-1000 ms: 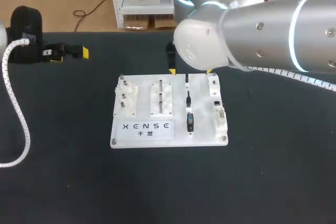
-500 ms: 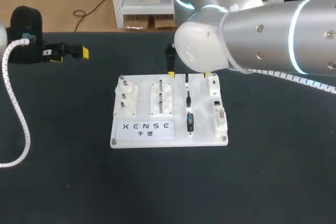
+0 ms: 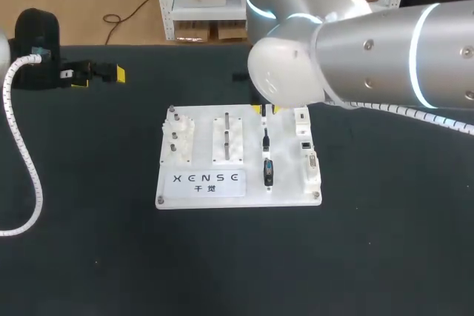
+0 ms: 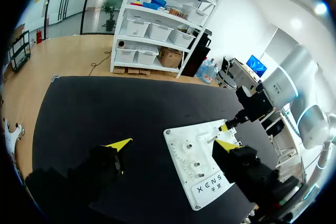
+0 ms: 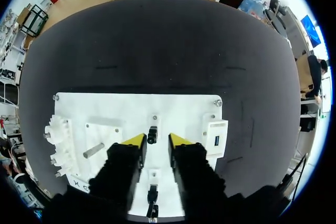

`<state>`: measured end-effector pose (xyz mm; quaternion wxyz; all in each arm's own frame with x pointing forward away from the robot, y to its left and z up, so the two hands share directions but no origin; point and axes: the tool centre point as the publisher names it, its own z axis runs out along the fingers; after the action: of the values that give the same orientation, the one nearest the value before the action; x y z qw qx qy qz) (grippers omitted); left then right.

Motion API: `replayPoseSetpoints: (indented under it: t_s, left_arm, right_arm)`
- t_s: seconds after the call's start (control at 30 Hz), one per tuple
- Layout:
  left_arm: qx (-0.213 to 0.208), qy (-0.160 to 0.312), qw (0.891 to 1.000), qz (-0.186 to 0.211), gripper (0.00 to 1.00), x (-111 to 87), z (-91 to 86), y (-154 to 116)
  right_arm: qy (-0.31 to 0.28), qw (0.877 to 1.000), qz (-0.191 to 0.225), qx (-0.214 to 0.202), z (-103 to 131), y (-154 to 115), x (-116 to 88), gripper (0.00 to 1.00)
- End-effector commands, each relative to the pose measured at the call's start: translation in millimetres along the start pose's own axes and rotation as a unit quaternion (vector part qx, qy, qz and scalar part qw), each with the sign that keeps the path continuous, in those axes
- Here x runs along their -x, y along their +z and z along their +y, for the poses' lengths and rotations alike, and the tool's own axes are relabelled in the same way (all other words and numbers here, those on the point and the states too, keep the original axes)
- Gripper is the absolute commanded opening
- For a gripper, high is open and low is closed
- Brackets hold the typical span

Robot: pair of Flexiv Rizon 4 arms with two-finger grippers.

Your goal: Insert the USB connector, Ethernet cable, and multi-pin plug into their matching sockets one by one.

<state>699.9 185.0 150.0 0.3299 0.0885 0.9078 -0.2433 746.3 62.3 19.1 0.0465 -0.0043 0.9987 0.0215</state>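
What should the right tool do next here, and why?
Probably lower slightly and finish closing on the small black connector: the right tool is closing, its yellow tips either side of that connector near the far edge of the white board, not yet gripping it.

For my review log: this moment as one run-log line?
right gripper: closing, straddling small black plug on white plastic board | left gripper: open, empty

Left tool (image 4: 173,144), right tool (image 5: 156,140): the first agape, the second closing.

The right tool (image 5: 152,141) sits over the board's (image 5: 105,108) far edge (rearmost plug (image 5: 152,135) between its fingers (image 5: 134,140)).
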Motion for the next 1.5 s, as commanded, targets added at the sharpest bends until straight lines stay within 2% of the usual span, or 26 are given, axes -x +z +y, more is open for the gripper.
replayPoseSetpoints:
  t_s: [0.03,0.33,0.53,0.77,1.4,1.5]
  left_arm:
    - [0.000,0.000,1.000,0.000,1.00,0.0,0.0,0.0]
    - [0.000,0.000,1.000,0.000,1.00,0.0,0.0,0.0]
    - [0.000,0.000,1.000,0.000,1.00,0.0,0.0,0.0]
    - [0.000,0.000,1.000,0.000,1.00,0.0,0.0,0.0]
    - [0.000,0.000,1.000,0.000,1.00,0.0,0.0,0.0]
    - [0.000,0.000,1.000,0.000,1.00,0.0,0.0,0.0]
  right_arm:
    - [0.001,1.000,-0.005,-0.001,-0.6,0.8,-1.7,0.12]
    - [0.002,1.000,-0.007,-0.006,0.9,2.4,2.6,0.09]
    - [-0.003,1.000,-0.018,-0.009,-0.5,-3.4,2.5,0.00]
    - [-0.012,0.999,-0.039,-0.014,-4.0,-15.9,-0.7,0.00]
    - [-0.005,0.998,-0.061,0.006,-12.3,-35.9,-3.3,0.00]
    - [-0.009,0.998,-0.064,0.014,-11.5,-37.8,-1.9,0.42]
